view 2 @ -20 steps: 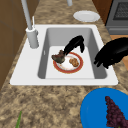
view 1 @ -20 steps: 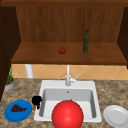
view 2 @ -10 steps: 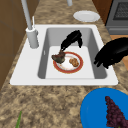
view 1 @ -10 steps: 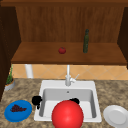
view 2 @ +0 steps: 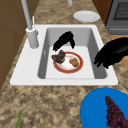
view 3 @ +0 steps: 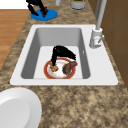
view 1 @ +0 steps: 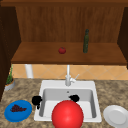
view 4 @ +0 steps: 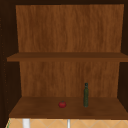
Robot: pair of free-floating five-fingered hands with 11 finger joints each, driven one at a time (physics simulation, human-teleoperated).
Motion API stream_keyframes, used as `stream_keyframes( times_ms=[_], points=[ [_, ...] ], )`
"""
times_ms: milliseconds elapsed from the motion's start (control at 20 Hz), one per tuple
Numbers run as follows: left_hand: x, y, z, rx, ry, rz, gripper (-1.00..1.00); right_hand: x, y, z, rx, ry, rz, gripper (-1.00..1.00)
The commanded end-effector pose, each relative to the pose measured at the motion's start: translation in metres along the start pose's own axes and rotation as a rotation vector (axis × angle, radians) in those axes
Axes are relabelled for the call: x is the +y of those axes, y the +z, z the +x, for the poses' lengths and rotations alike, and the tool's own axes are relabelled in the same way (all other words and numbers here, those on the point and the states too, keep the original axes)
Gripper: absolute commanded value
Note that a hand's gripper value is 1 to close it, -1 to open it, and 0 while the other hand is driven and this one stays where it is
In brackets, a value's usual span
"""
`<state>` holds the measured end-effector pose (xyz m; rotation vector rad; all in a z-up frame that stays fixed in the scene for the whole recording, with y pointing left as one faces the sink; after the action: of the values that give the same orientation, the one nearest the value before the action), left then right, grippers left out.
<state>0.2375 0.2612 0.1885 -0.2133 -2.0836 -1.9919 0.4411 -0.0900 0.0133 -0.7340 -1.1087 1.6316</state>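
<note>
Two hands | right hand (view 2: 63, 40) fingers relaxed above red-rimmed plate (view 2: 68, 68) | left hand (view 2: 112, 52) relaxed, empty

Sink (view 2: 30, 72): smooth, matt white. Counter (view 2: 50, 105): speckled brown stone, rough-looking. Shelf (view 4: 67, 110) and back panel: grained matt wood. Faucet (view 2: 32, 37): grey metal. Bottle (view 4: 86, 96): dark green glass. Hands (view 2: 63, 40): matt black. Right plate (view 1: 116, 117): glossy white.

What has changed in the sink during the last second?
The right hand has risen a little over the red-rimmed plate, fingers pointing down at the food, holding nothing. The left hand stayed at the sink's edge by the blue plate; plate and food did not move.
</note>
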Motion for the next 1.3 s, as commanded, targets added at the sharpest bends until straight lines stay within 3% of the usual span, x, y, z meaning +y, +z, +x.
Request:
stream_keyframes(
  times_ms=[0, 400, 600, 750, 950, 1250],
  points=[
    [0.0, 0.0, 0.0, 0.0, 0.0, 0.0, 0.0, 0.007, -0.03, -0.009, 0.028, 0.061, 0.033, -1.0],
    [0.0, 0.0, 0.0, 0.0, 0.0, 0.0, 0.0, 0.029, -0.089, -0.027, 0.023, 0.068, 0.058, -1.0],
    [0.0, 0.0, 0.0, 0.0, 0.0, 0.0, 0.0, 0.05, -0.064, -0.008, 0.025, 0.105, 0.005, -1.0],
    [0.0, 0.0, 0.0, 0.0, 0.0, 0.0, 0.0, 0.056, -0.059, 0.0, 0.051, 0.089, 0.004, -1.0],
    [0.0, 0.0, 0.0, 0.0, 0.0, 0.0, 0.0, 0.052, -0.063, 0.002, 0.09, 0.033, 0.068, -1.0],
    [0.0, 0.0, 0.0, 0.0, 0.0, 0.0, 0.0, 0.032, -0.076, -0.016, 0.05, 0.022, 0.147, -1.0]
  ],
)
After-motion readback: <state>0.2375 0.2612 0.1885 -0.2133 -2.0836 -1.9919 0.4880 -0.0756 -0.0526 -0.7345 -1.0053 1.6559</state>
